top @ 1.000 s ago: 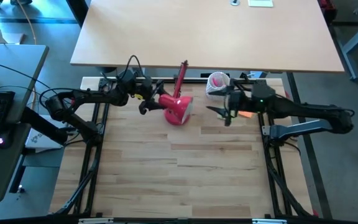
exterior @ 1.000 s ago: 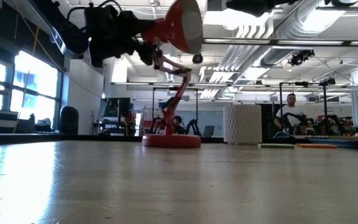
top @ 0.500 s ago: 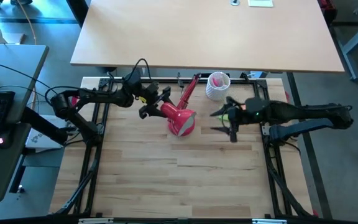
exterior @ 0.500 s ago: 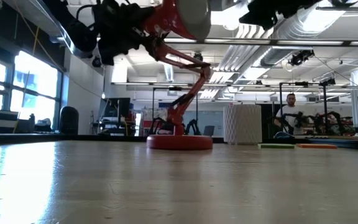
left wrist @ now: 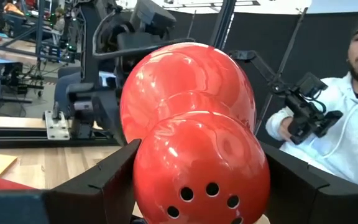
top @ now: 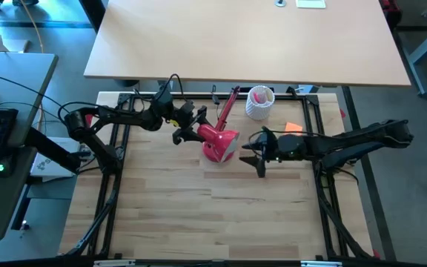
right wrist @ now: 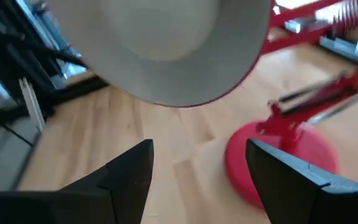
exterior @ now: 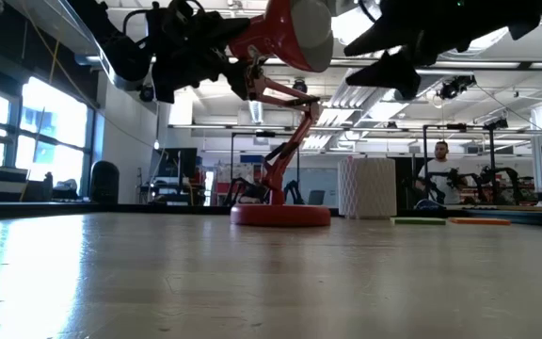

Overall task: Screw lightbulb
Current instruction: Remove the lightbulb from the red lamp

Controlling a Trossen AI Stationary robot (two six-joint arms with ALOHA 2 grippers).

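step: left fingers (top: 186, 130) hold red metal lamp shade (top: 219, 142) | right fingers (top: 253, 158) wide, empty, facing shade | next: right fingers into shade's open mouth, screw lightbulb

No text, label, brand or number is showing legibly in any view; papers lying on the far desk (top: 311, 4) may be carrying print, but nothing there is reading clearly.

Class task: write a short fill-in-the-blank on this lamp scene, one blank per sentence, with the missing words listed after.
1. The left gripper is closed around the lamp's red ____.
2. The right gripper holds ____.
3. The lamp base rests on the wooden ____.
4. The white perforated cup stands at the table's ____ edge.

Missing words: shade; nothing; table; far
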